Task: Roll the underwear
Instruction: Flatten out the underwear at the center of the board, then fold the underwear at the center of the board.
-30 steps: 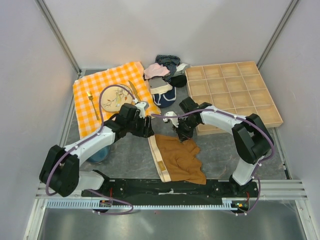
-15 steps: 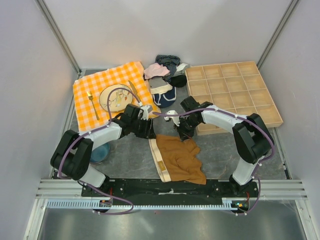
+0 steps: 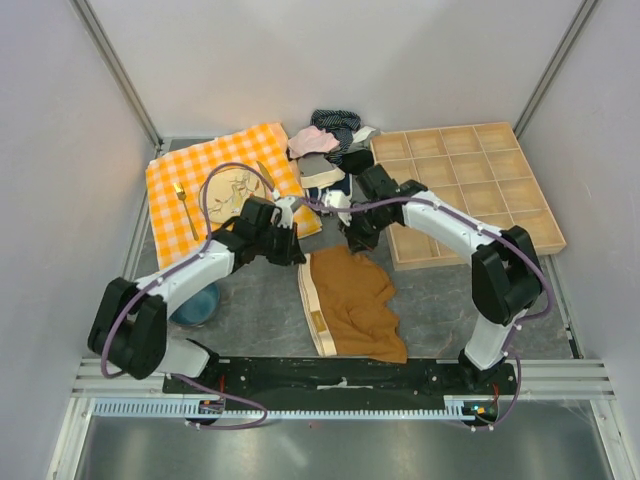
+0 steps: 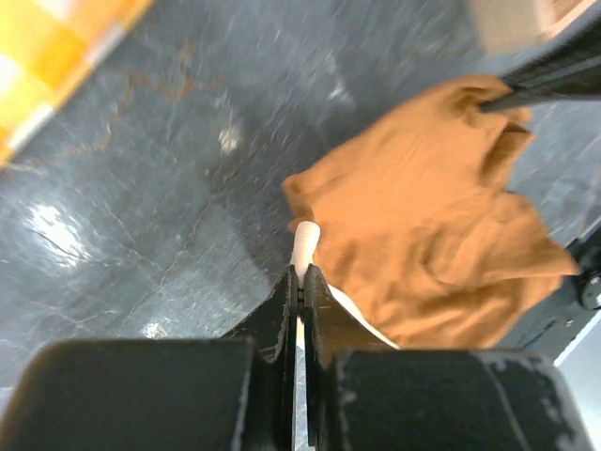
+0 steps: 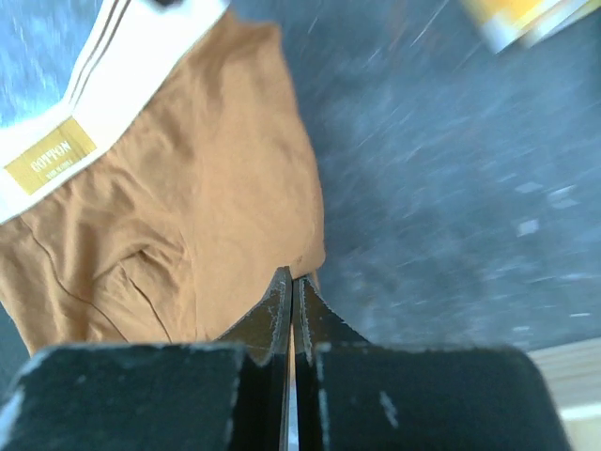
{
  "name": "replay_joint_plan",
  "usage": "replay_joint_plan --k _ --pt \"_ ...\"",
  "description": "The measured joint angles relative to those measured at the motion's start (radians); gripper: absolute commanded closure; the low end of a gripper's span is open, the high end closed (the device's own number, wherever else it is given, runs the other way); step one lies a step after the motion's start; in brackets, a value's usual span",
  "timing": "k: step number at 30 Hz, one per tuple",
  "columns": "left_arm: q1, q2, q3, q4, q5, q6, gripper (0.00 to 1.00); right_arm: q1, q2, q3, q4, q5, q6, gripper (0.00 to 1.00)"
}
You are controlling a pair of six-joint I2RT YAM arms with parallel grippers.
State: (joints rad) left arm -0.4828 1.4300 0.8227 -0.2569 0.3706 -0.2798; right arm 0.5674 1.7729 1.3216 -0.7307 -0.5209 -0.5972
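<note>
Close before the arm bases, the underwear (image 3: pixel 355 305) lies spread on the bench (image 3: pixel 250 310), its cream waistband (image 3: pixel 318 320) to the left. At its far edge the left pincer (image 4: pixel 300 277) is closed on the waistband's end, and the right pincer (image 5: pixel 287 282) is pinched shut, apparently on the brown hem corner. To start a tight roll, I judge both should lift only slightly and travel away from the arm bases together, keeping that edge straight.

White links (image 3: pixel 195 275), black joints (image 3: pixel 500 285), purple cables (image 3: pixel 232 166) — black left claw (image 4: pixel 300 272) and right claw (image 5: pixel 291 277).
</note>
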Motion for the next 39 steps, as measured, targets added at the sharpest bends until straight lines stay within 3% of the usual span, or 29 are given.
replay_joint_plan --k 9,13,19,25,28,33,39 --pt "0.006 -0.273 0.232 -0.09 0.017 0.047 0.98 0.0 -0.019 0.453 -0.157 0.023 -0.091 1.0" --pt "0.006 -0.388 0.274 -0.118 0.089 0.058 0.98 0.03 -0.159 0.464 -0.253 0.026 -0.169 1.0" --pt "0.003 -0.489 0.347 -0.18 0.225 0.057 0.98 0.183 -0.41 0.463 -0.332 0.012 -0.231 1.0" --pt "0.002 -0.554 0.404 -0.189 0.323 0.039 0.98 0.168 -0.481 0.542 -0.372 -0.005 -0.229 1.0" --pt "-0.002 -0.581 0.377 -0.181 0.314 0.031 0.98 0.146 -0.473 0.498 -0.331 0.018 -0.191 1.0" --pt "-0.002 -0.603 0.169 -0.107 0.205 -0.008 0.98 0.069 -0.361 0.357 -0.21 0.093 -0.129 1.0" --pt "0.039 -0.331 -0.043 0.022 0.011 -0.065 0.98 0.03 -0.071 0.282 -0.094 0.155 -0.097 1.0"
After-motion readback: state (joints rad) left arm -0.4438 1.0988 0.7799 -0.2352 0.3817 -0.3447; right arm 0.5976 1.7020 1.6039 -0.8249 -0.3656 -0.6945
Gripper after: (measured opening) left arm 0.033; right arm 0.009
